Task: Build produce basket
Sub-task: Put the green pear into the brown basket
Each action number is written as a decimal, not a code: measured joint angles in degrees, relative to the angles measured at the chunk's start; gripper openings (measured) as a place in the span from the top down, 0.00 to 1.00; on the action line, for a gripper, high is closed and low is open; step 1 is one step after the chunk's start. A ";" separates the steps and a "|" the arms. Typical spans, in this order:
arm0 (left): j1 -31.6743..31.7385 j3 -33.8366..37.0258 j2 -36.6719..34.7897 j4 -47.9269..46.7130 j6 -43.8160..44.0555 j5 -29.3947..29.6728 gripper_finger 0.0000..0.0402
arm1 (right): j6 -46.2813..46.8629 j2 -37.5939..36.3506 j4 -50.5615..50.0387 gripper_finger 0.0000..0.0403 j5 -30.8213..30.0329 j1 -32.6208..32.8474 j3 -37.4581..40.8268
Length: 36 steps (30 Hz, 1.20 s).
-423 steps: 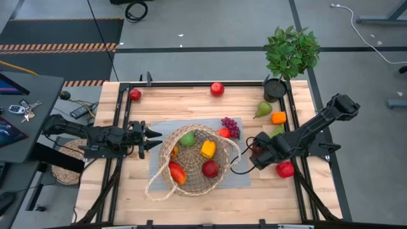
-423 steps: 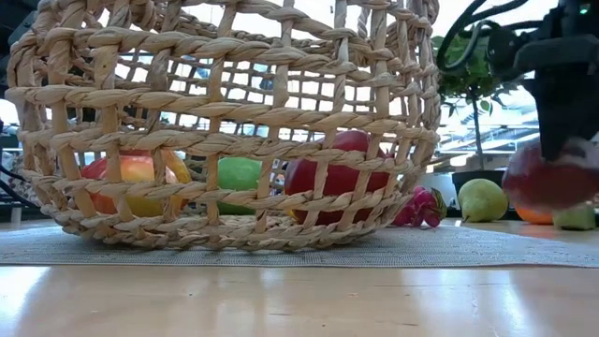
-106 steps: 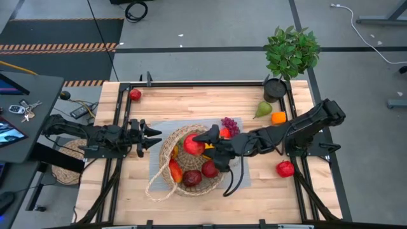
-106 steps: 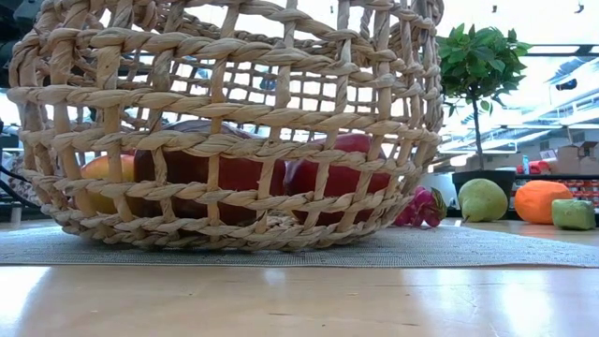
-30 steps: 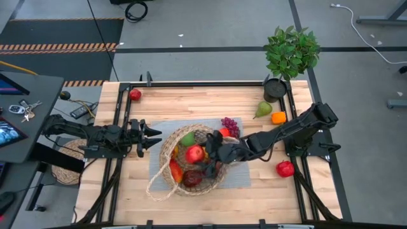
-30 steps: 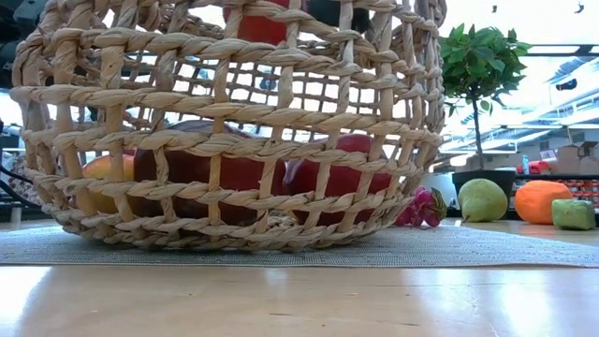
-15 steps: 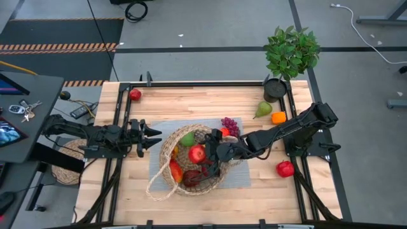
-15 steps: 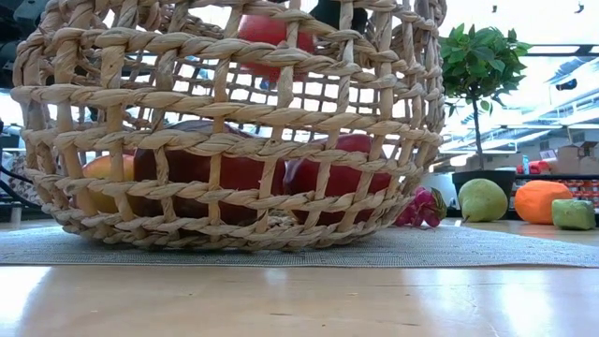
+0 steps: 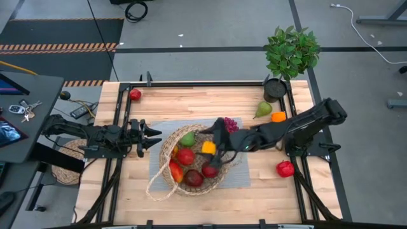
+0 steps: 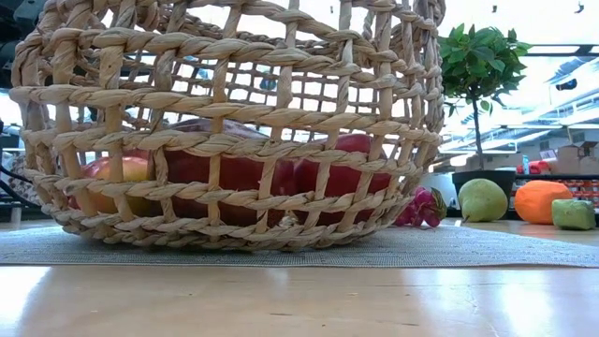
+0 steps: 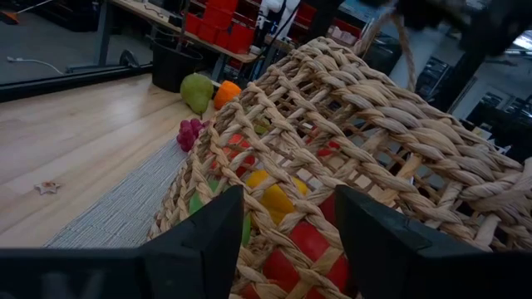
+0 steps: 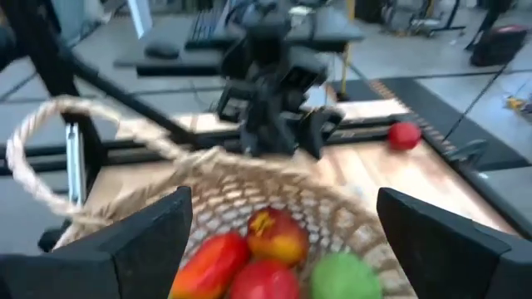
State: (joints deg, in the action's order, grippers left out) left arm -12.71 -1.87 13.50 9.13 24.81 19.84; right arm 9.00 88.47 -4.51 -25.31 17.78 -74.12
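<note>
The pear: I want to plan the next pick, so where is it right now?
In the high view the pear lies on the table's far right, outside the basket, just left of the orange and below the plant pot.

No legible text, label, brand, number or sign found in any view. Items checked: the monitor screen [image 9: 7, 130] at the left edge shows a display too small to read; the red bins [image 11: 223, 26] in the room behind bear no readable marking.
</note>
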 joint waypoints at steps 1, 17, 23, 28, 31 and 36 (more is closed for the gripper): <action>-0.02 0.00 0.00 0.00 0.01 0.00 0.51 | -0.03 -1.17 -0.39 0.05 -0.46 -0.26 0.02; 0.00 0.00 0.00 0.00 -0.01 0.00 0.51 | 12.76 -19.40 -32.76 0.10 -10.69 -4.51 0.02; 0.00 0.00 -0.02 0.00 0.01 0.00 0.52 | 22.72 -19.46 -45.38 0.10 -10.74 -4.22 0.08; -0.02 0.00 -0.01 0.00 -0.01 0.00 0.51 | 28.21 -20.17 -48.37 0.10 -13.79 -0.57 2.53; -0.02 0.00 0.00 0.00 0.01 0.00 0.52 | 31.90 -21.54 -48.21 0.11 -16.88 1.69 5.73; -0.02 -0.02 -0.02 0.02 0.00 0.00 0.51 | 38.29 -22.40 -48.07 0.12 -17.26 3.33 12.10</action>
State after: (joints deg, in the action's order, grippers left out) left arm -12.73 -1.89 13.47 9.15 24.81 19.84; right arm 47.29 66.08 -52.59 -42.57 21.11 -62.02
